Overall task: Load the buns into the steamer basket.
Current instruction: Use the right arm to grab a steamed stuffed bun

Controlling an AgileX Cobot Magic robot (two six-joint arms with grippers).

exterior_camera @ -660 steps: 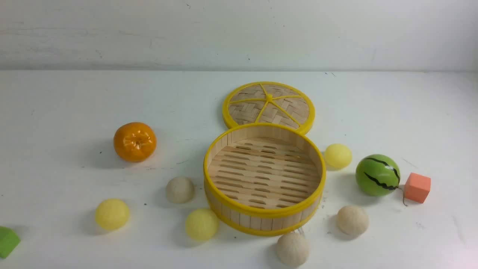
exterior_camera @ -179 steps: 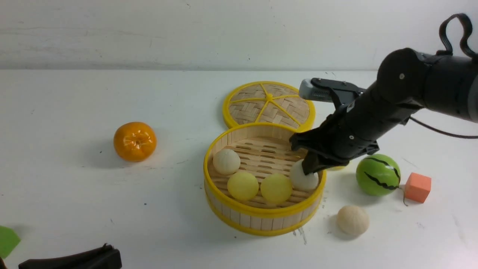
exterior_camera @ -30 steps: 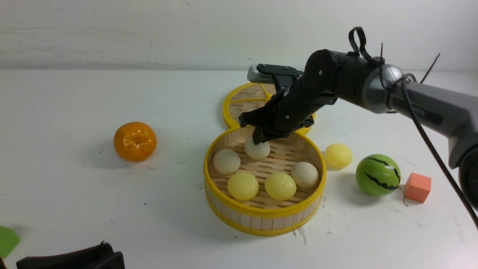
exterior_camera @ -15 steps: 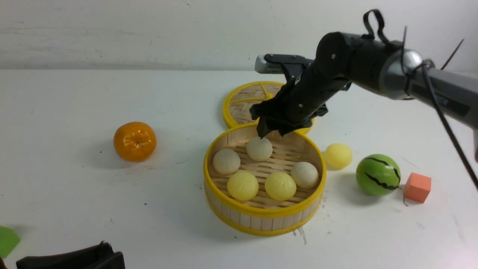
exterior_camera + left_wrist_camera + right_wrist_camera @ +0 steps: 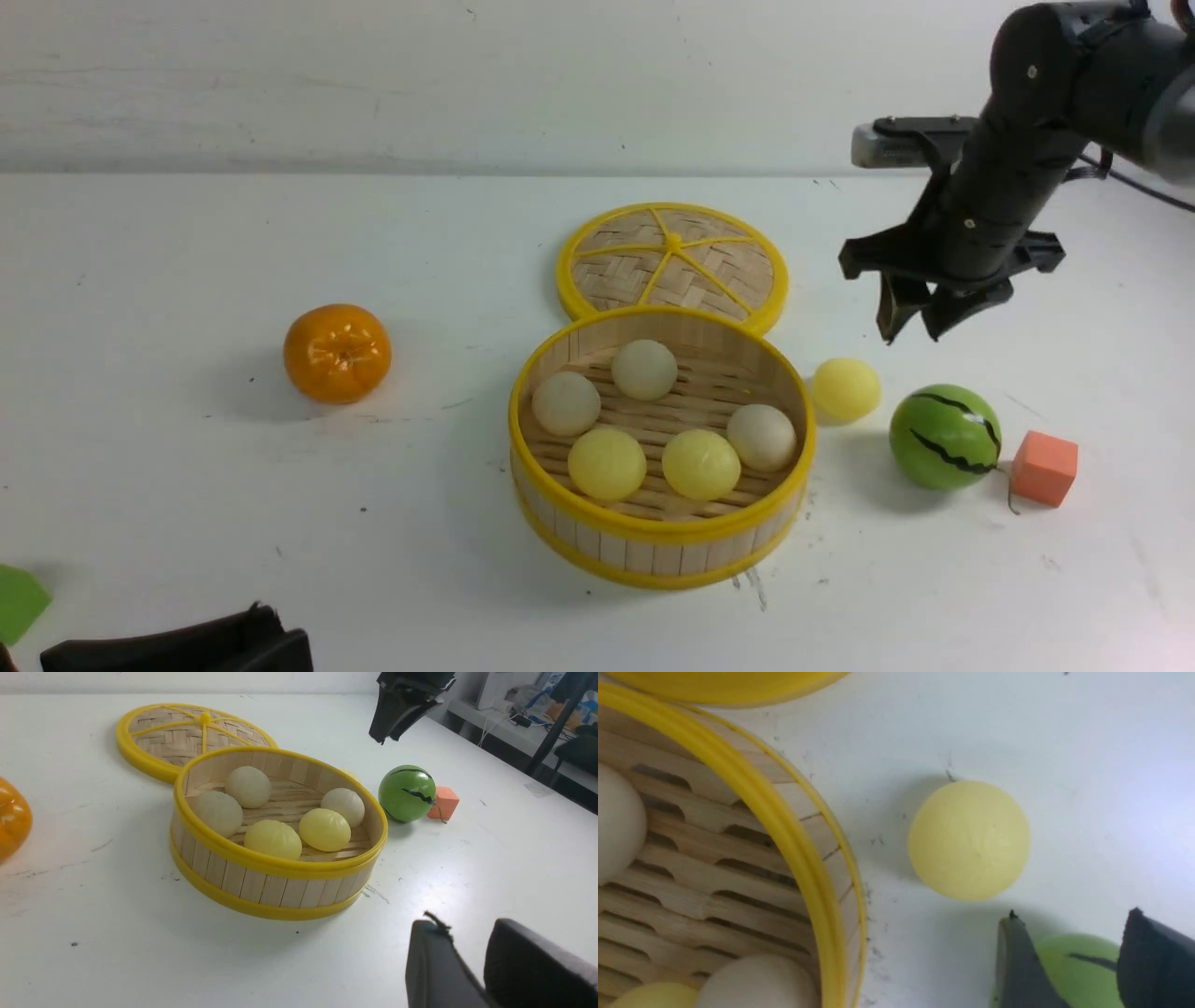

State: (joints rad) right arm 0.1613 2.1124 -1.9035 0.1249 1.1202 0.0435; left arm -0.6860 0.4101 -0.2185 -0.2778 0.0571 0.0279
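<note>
Jaws of the black right claw (image 5: 909,336) point down, apart, empty, at two o'clock from the round bamboo steamer basket (image 5: 653,553) holding five small buns (image 5: 644,370); one pale yellow bun (image 5: 845,389) outside.

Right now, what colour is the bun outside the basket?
Pale yellow bun; clearest in right wrist view.
</note>
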